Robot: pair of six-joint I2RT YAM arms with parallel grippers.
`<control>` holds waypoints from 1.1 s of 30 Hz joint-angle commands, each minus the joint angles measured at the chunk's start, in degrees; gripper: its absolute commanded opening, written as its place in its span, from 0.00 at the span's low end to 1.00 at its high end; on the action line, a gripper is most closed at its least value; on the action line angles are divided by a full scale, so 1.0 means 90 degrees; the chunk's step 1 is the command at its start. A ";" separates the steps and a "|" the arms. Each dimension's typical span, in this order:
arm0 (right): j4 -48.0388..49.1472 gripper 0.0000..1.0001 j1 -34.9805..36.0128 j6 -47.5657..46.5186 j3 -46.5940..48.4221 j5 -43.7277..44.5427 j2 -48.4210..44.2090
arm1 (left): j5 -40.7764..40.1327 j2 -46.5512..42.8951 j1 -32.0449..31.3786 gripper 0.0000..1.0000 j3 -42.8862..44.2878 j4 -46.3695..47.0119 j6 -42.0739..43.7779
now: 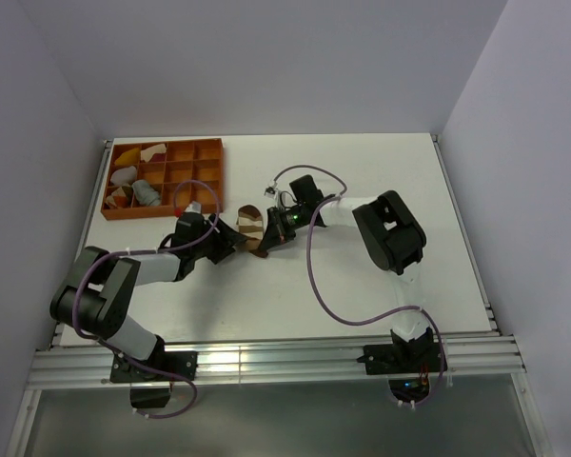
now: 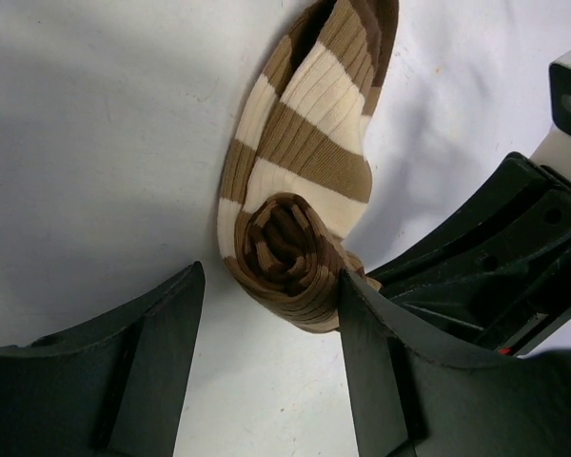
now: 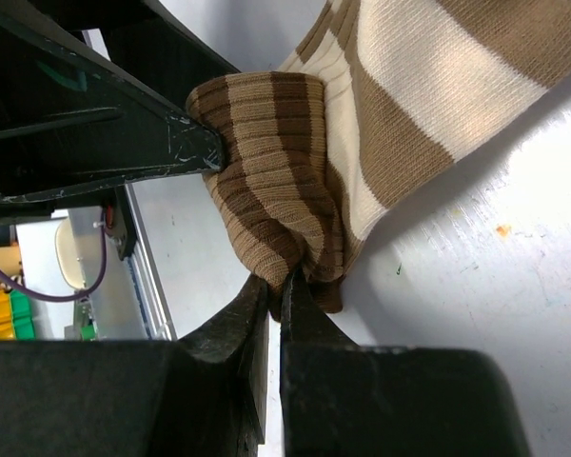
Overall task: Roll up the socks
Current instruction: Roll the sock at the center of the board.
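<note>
The brown sock with white stripes (image 1: 250, 227) lies mid-table, its near end rolled into a tight coil (image 2: 290, 249). My left gripper (image 2: 271, 278) is open, with the coil just ahead of its tips and its right finger (image 2: 381, 352) touching the coil's side. My right gripper (image 3: 280, 284) is shut on a fold of the rolled end (image 3: 276, 162). In the top view the left gripper (image 1: 230, 240) and the right gripper (image 1: 269, 238) meet at the sock's near end. The grey sock (image 1: 145, 193) lies in a tray compartment.
An orange compartment tray (image 1: 212, 181) stands at the back left and holds yellow and white cloth pieces (image 1: 124, 175). The right arm's purple cable (image 1: 314, 276) loops over the table's middle. White walls close in the table's left, back and right sides.
</note>
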 commanded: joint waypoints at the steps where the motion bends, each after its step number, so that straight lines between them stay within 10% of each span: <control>1: -0.0649 0.00 0.0048 -0.0231 0.0123 0.0352 0.0163 | -0.0305 -0.0083 -0.0060 0.63 -0.0224 0.0230 -0.0217; 26: -0.0435 0.00 0.0370 -0.0154 0.0591 0.0470 0.0271 | 0.0008 0.0405 -0.0323 0.62 -0.0449 0.0953 -0.0413; 33: -0.0279 0.00 0.0497 -0.0046 0.0573 0.0538 0.0300 | -0.0061 0.0424 -0.0323 0.43 -0.0421 0.0691 -0.0364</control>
